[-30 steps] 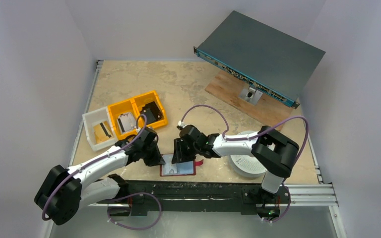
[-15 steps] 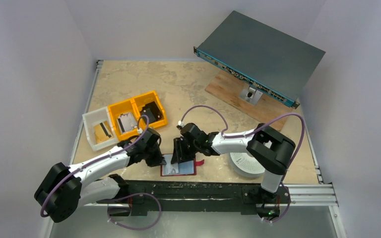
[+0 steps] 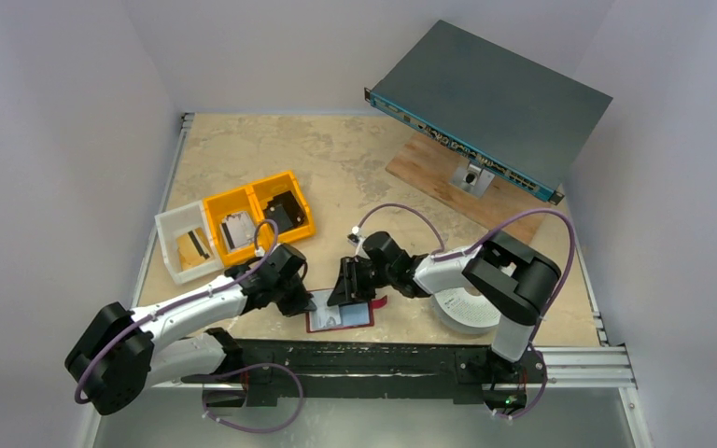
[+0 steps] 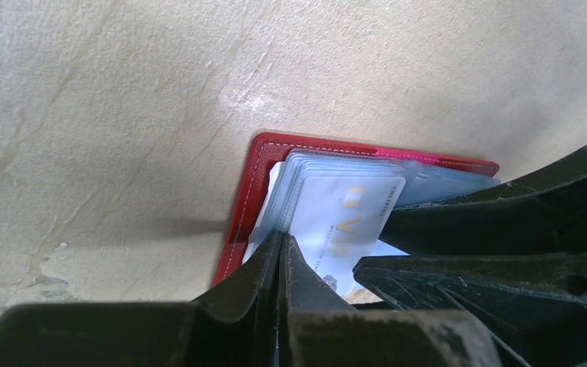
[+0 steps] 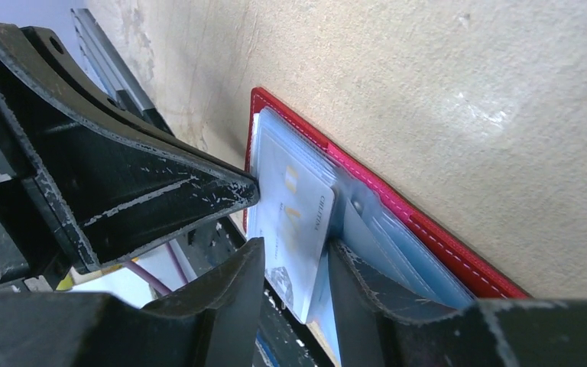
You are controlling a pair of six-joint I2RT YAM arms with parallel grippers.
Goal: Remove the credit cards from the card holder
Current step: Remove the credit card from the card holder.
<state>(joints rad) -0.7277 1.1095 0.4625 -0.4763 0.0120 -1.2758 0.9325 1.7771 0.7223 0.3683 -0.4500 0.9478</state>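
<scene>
Two-armed reach into card holder (image 3: 339, 315), lying open at near edge of table (image 3: 336, 168).
Clenched at holder's left edge, tips against pale credit cards (image 4: 336, 206): left tool (image 4: 279, 246). Narrowly parted around one card: right tool (image 5: 295, 246), hold impossible to tell.

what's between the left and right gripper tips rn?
The open card holder with its credit cards. In the right wrist view, the left gripper tip sits at the stack's edge, and the right gripper has a finger on either side of the top card.
</scene>
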